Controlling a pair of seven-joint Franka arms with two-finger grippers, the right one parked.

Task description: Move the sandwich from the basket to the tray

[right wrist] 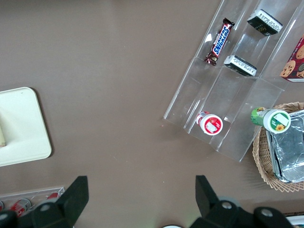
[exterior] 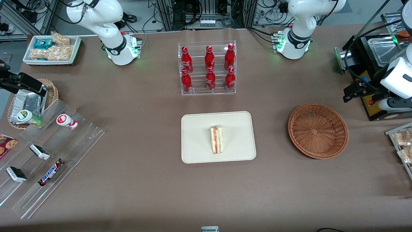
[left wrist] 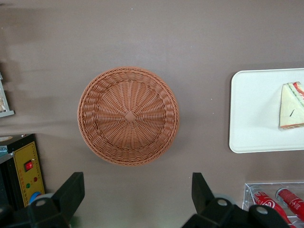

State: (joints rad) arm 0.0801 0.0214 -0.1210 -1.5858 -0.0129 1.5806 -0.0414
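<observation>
The sandwich (exterior: pixel 217 139), a pale wedge with red and green layers, lies on the cream tray (exterior: pixel 199 129) at the middle of the table. The round brown wicker basket (exterior: pixel 317 130) sits beside the tray toward the working arm's end, with nothing in it. My gripper (exterior: pixel 349 93) hangs high above the table, a little farther from the front camera than the basket, next to a black machine. In the left wrist view the gripper (left wrist: pixel 137 179) is open and holds nothing, with the basket (left wrist: pixel 128 115), the tray (left wrist: pixel 251 109) and the sandwich (left wrist: pixel 291 105) below it.
A clear rack of red bottles (exterior: pixel 207 68) stands farther from the front camera than the tray. A black machine (exterior: pixel 370 64) and a snack tray (exterior: pixel 402 145) sit at the working arm's end. A stepped acrylic shelf (exterior: pixel 48 154) and a small foil-filled basket (exterior: pixel 29 101) lie toward the parked arm's end.
</observation>
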